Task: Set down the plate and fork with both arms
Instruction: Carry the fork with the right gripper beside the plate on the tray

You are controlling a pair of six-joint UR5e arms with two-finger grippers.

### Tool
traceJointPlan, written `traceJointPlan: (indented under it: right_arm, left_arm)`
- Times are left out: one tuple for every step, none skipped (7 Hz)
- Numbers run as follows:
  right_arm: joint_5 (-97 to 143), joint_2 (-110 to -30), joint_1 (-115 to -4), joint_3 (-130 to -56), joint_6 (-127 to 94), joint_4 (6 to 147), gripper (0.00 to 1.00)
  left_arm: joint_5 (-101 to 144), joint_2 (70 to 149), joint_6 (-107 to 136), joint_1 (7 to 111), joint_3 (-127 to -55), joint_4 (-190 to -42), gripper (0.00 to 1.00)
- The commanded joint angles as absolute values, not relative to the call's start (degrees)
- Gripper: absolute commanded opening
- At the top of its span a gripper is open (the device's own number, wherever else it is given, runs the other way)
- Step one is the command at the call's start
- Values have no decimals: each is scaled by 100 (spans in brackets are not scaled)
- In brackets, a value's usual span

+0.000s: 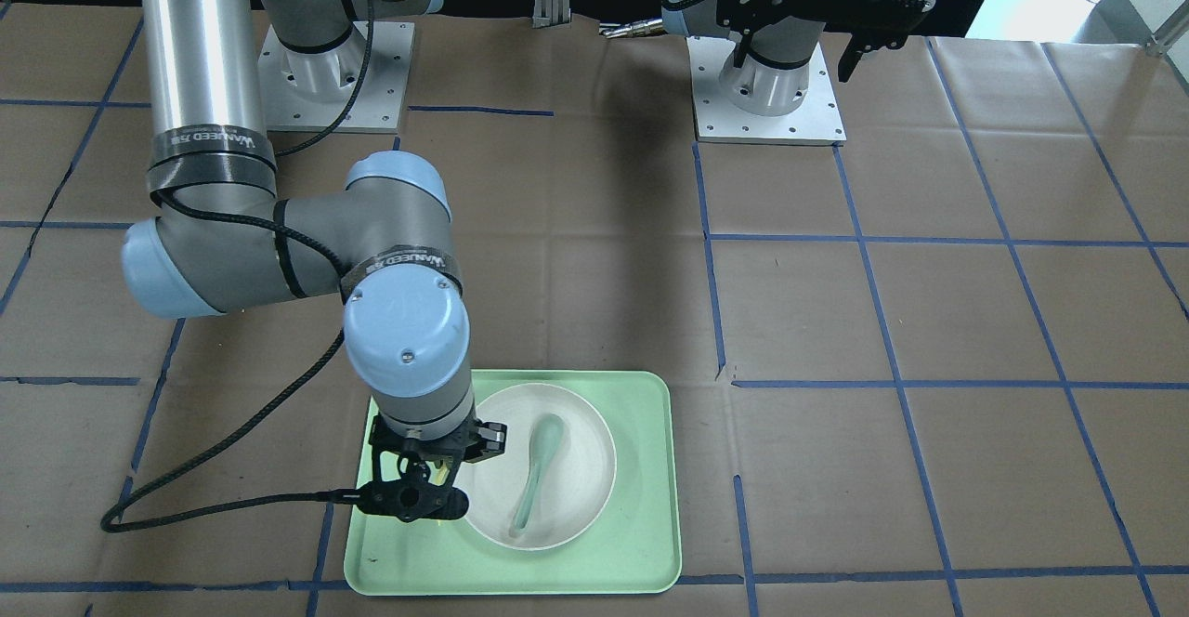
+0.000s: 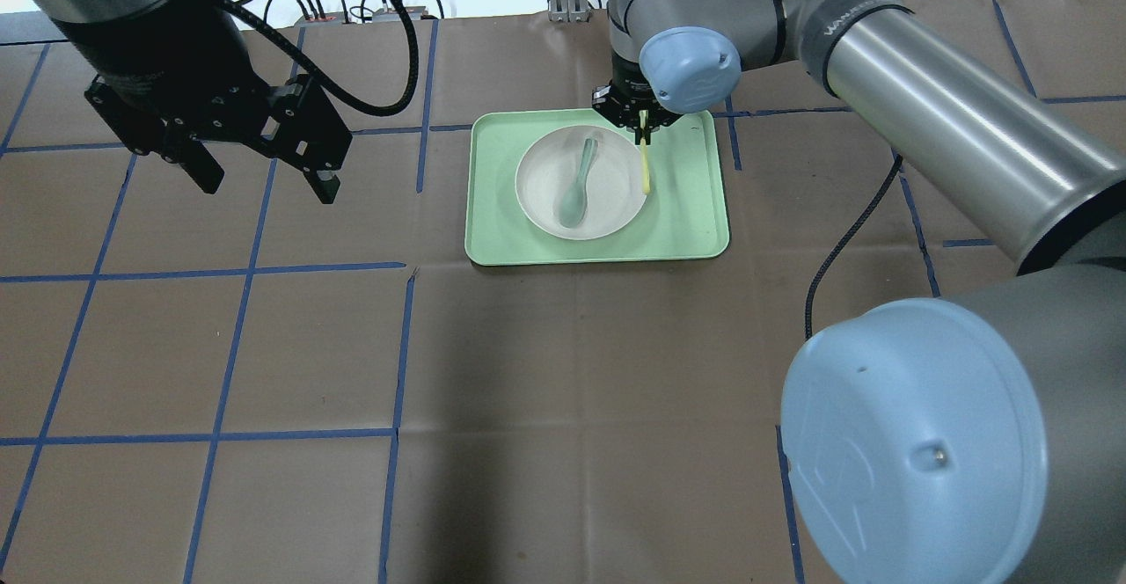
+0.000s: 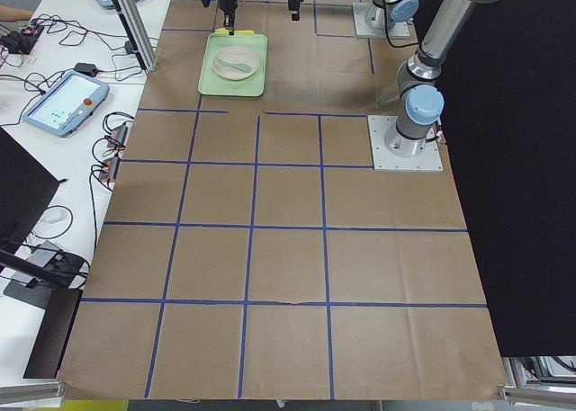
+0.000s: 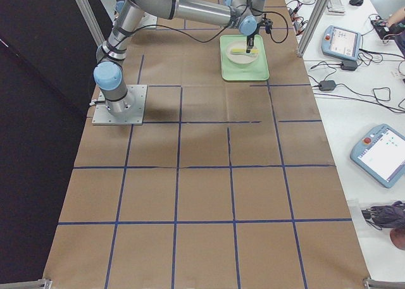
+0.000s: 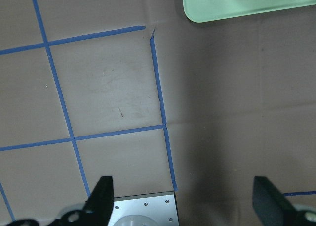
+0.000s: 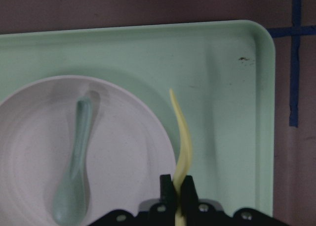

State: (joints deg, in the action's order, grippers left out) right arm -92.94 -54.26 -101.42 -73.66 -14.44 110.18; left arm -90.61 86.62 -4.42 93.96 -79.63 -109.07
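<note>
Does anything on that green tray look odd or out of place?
A grey-green spoon lies in the plate on the tray, though the job names only plate and fork. The right gripper pinches the fork near its middle beside the plate's rim. Nothing looks spilled.

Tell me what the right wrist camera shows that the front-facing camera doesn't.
Right wrist only: the yellow fork pinched in the right tool, reaching out over the tray just beside the plate. Front-facing only: the tray's whole outline, and the left tool, open, up near its arm's base. Both: the plate sitting on the tray with the spoon lying in it.
</note>
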Motion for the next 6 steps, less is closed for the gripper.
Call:
traceJointPlan:
  right_arm:
    - [-9229,-5380,-9766,-7549,-785,11100,0]
    - [-9211,-5292,-9652,-7619,-747,11101,0]
    - [-9220,-5065,-9650,-7629,-738,11283,0]
    - [-9211,-4888,-9650,-7629,-730,11590,0]
    - [-9220,-4852,-9668,-7629,-764,11636,0]
    - [-9220,-4834,-9694,-7629,-799,11637,0]
  left_arm:
    - [-9070,8657,-448,9396,-7963,-10907,100]
    - [-9070,8657,-448,9396,-7963,-10907,100]
    - [-9070,8666,-448,9396,-7963,-10907,100]
    - [-9070,8666,-448,9396,-7963,-10907,100]
    - [-9070,8666,-448,9396,-7963,-10907,100]
    - [-9070,8657,-448,9396,-7963,-10907,100]
